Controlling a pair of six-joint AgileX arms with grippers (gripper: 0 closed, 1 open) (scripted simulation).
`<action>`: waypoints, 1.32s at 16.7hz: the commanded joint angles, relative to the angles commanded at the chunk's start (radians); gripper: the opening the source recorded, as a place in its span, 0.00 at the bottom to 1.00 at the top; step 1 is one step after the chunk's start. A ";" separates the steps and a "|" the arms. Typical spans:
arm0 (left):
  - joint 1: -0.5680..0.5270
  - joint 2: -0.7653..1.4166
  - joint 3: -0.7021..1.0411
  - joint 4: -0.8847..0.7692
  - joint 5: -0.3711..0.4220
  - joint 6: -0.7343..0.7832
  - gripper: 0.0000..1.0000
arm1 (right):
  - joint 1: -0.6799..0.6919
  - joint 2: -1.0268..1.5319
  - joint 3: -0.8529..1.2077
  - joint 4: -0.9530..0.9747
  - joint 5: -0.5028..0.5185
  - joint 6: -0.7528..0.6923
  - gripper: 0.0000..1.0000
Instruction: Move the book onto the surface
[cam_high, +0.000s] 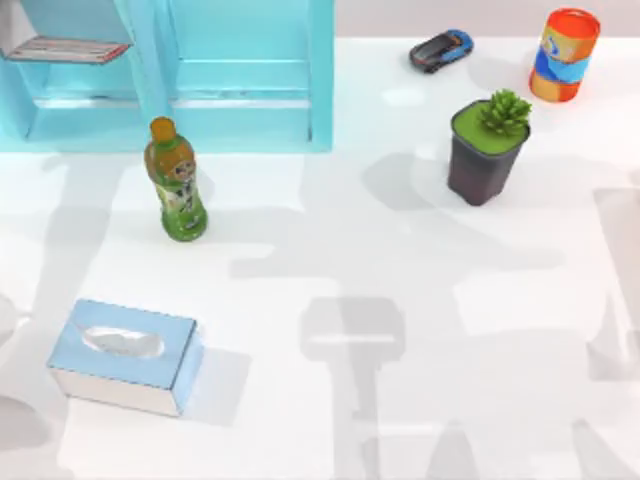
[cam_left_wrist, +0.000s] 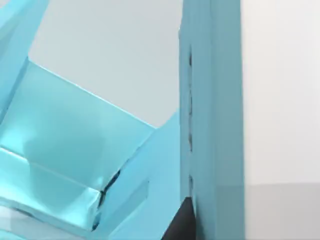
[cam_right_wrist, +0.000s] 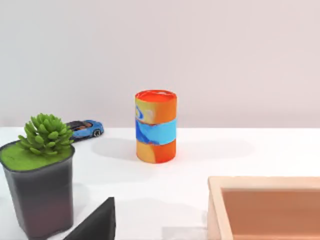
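The book (cam_high: 65, 49) lies flat on a shelf board in the left compartment of the turquoise shelf unit (cam_high: 320, 75), at the far left of the table — its white page edges and reddish spine edge face outward. It is off the white tabletop (cam_high: 400, 330).

On the tabletop, just in front of the shelf unit: a green drink bottle (cam_high: 177, 182) with an orange cap, upright. Near left: a light-blue tissue box (cam_high: 124, 356), well apart from the bottle. Far right: a potted succulent (cam_high: 487, 147) in a dark pot, a blue toy car (cam_high: 441, 50) beyond it to the left, and an orange-and-blue canister (cam_high: 564, 55) standing upright at the far right corner.

Left wrist view: turquoise panels of the shelf unit at close range, one vertical edge (cam_left_wrist: 200, 125) running through the frame.

Right wrist view: succulent (cam_right_wrist: 42, 175), toy car (cam_right_wrist: 85, 128) and canister (cam_right_wrist: 155, 126) on the white surface, plus the rim of a wooden tray (cam_right_wrist: 265, 182) close by.

Jaw state of either gripper — cannot tell.
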 joint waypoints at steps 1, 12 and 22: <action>-0.084 0.008 -0.008 0.017 -0.074 -0.101 0.00 | 0.000 0.000 0.000 0.000 0.000 0.000 1.00; -0.957 0.183 -0.192 0.142 -0.891 -1.205 0.00 | 0.000 0.000 0.000 0.000 0.000 0.000 1.00; -1.310 0.306 -0.310 0.174 -1.252 -1.688 0.00 | 0.000 0.000 0.000 0.000 0.000 0.000 1.00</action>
